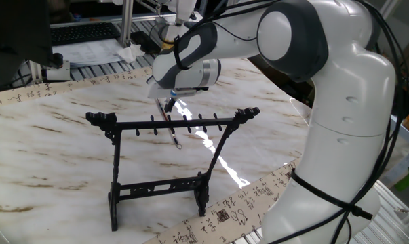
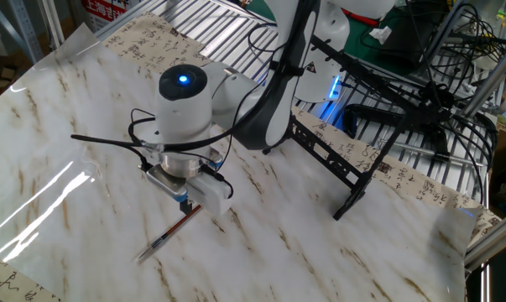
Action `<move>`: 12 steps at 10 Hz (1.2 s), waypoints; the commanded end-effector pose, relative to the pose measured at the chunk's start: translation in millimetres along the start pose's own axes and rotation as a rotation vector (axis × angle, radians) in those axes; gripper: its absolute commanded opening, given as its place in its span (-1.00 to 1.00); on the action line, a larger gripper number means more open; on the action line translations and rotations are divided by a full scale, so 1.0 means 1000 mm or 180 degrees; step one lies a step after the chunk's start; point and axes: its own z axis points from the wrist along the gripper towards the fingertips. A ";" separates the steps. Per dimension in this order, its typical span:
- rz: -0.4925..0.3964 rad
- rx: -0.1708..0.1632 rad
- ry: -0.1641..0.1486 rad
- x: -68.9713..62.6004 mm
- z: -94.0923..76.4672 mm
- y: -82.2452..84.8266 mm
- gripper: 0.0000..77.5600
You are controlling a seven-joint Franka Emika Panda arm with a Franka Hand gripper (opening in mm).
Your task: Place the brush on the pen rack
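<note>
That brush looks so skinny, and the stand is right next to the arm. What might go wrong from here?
The brush is pencil-thin and lies flat on the table, so the gripper, low over one end of it, may pinch poorly, letting it slip or swing when lifted.

The pen rack stands on two thin legs close by. If the arm bumps it on the way over, it may tip.

Its pegs are small, so hanging the brush will likely need precise aim.

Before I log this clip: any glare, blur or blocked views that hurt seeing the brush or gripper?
One fixed view: a bright glare streak on the table runs behind the pen rack, next to the brush; the gripper looks small. The other fixed view: a window reflection at left, the brush sharp, the fingertips visible below the wrist.
</note>
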 end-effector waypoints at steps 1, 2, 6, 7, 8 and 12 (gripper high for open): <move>0.0051 0.0017 -0.0001 0.000 0.003 -0.001 -1.00; 0.0065 0.0010 0.0000 0.001 0.009 -0.003 -1.00; 0.0145 0.0007 -0.0008 0.003 0.013 -0.004 -1.00; 0.0168 0.0019 -0.0008 0.003 0.013 -0.004 -1.00; 0.0175 0.0044 -0.0011 0.003 0.013 -0.004 -1.00; 0.0267 0.0034 0.0010 0.003 0.013 -0.004 -1.00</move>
